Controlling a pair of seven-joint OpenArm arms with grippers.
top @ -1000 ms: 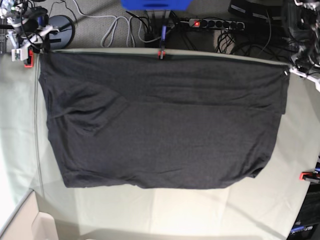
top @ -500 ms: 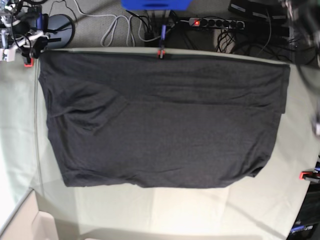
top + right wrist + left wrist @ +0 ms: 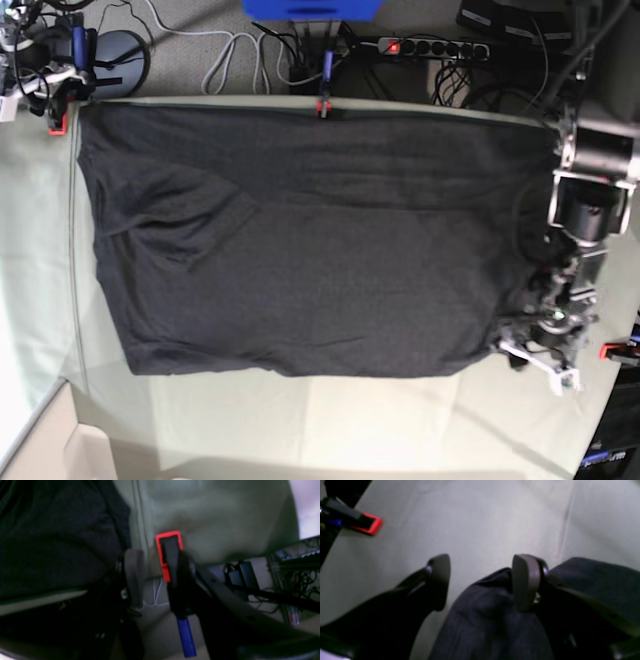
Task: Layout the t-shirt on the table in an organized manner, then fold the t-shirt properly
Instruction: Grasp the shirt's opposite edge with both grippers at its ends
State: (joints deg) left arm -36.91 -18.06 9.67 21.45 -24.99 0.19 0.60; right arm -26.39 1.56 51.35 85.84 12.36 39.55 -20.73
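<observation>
Charcoal cotton t-shirt (image 3: 310, 240) flat on pale cloth counter (image 3: 330, 420); left gripper (image 3: 481, 582) jaws open at its near-right corner, right gripper (image 3: 155, 576) jaws parted, empty.

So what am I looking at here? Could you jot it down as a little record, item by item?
Shirt: dark t-shirt lying flat, plain side up, no print showing
Surface: table under pale grey-green cloth
Left gripper: open, low over the shirt's corner, one pad beside a fold of fabric, holding nothing
Right gripper: open at the table's far corner, next to a red clamp, holding nothing
Fold: begun, far side folded toward the middle
Floor behind: cables and a power strip
</observation>
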